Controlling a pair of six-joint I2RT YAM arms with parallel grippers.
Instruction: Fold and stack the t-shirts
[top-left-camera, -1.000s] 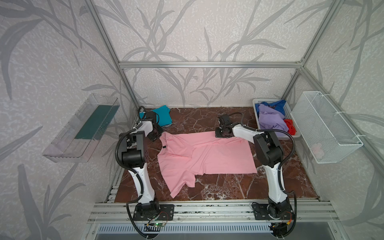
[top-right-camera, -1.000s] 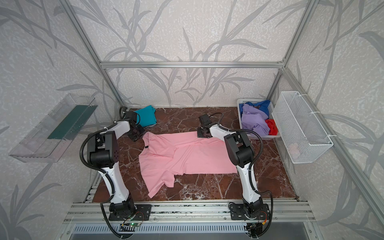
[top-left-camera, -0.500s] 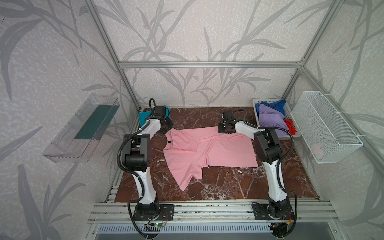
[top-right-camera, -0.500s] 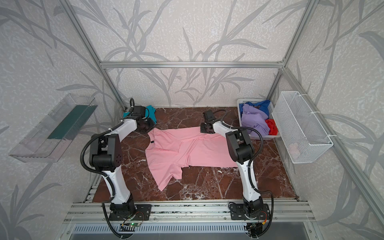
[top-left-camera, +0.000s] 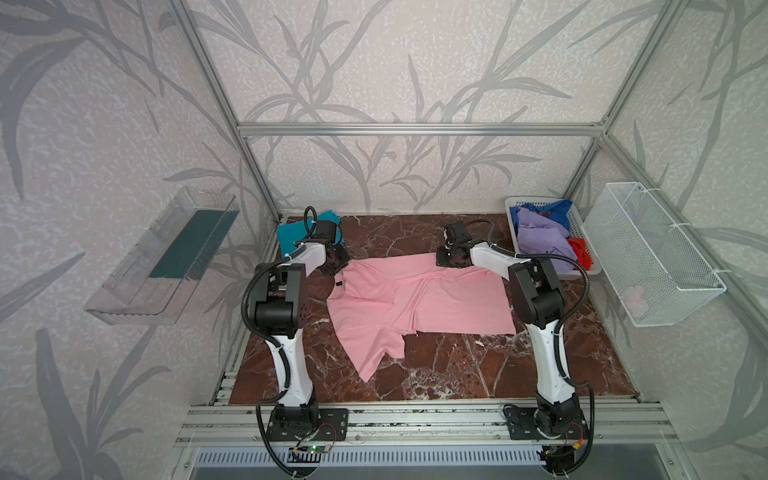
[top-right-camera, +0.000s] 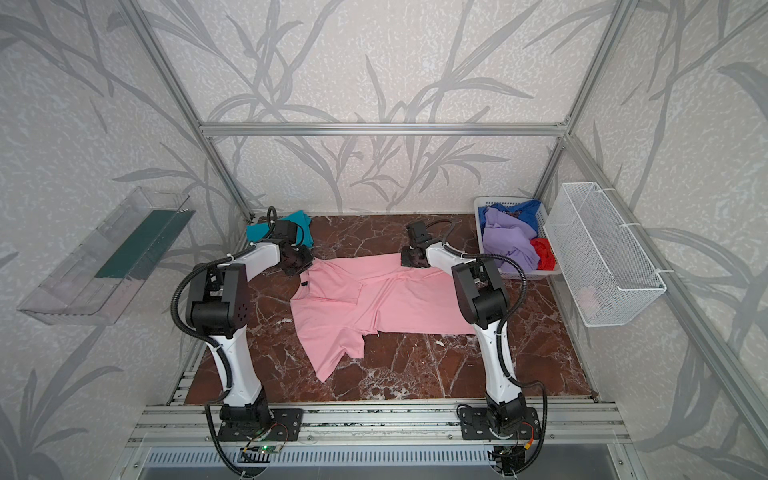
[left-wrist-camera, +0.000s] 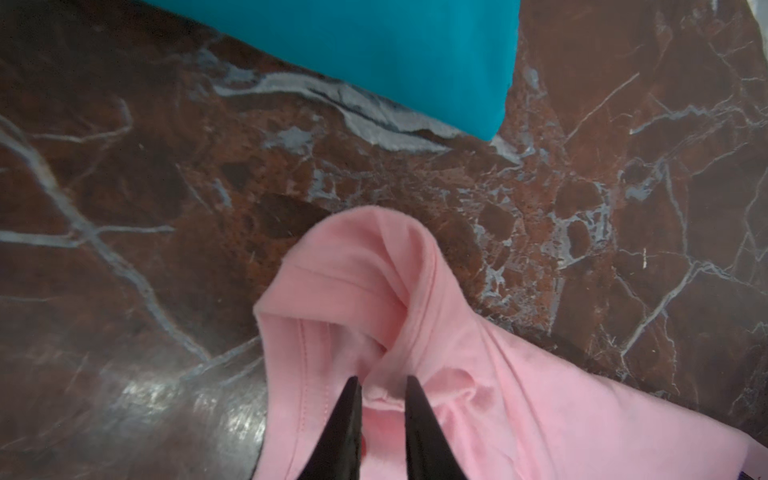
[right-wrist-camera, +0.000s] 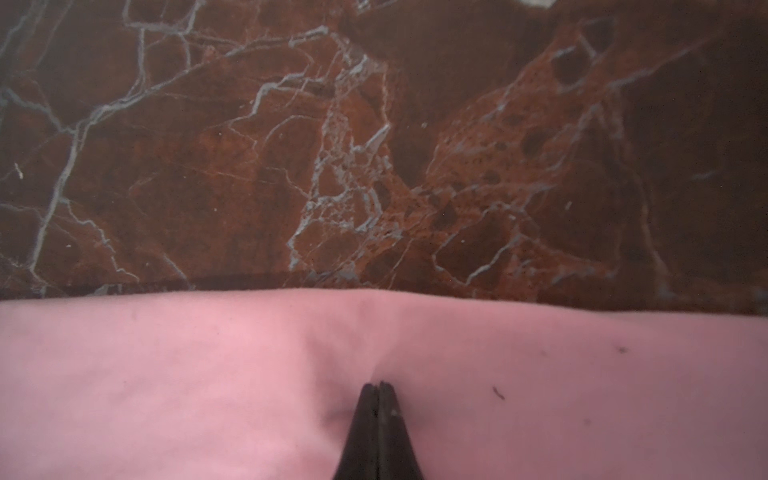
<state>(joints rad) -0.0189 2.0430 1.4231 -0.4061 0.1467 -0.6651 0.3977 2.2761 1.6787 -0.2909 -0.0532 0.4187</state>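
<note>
Two far corners of the pink t-shirt (top-left-camera: 419, 299) are being worked; it's spread mid-surface (top-left-camera: 457, 374). Right gripper (right-wrist-camera: 379, 384) jaws are pinched shut on the far edge. Left gripper (left-wrist-camera: 381, 380) jaws are parted narrowly round a bunched fold, grip prob. slack. Spreading step; smoothing is called for before the 1st fold.

Matt cloth tee (top-left-camera: 436, 299); glossy marble top (top-left-camera: 457, 365)

Both top views are bright, evenly lit and sharp, with soft shadows and lines bowing at the edges. The left wrist view shows glare on the tabletop (left-wrist-camera: 166, 399); the right wrist view is dimmer and hazy.
</note>
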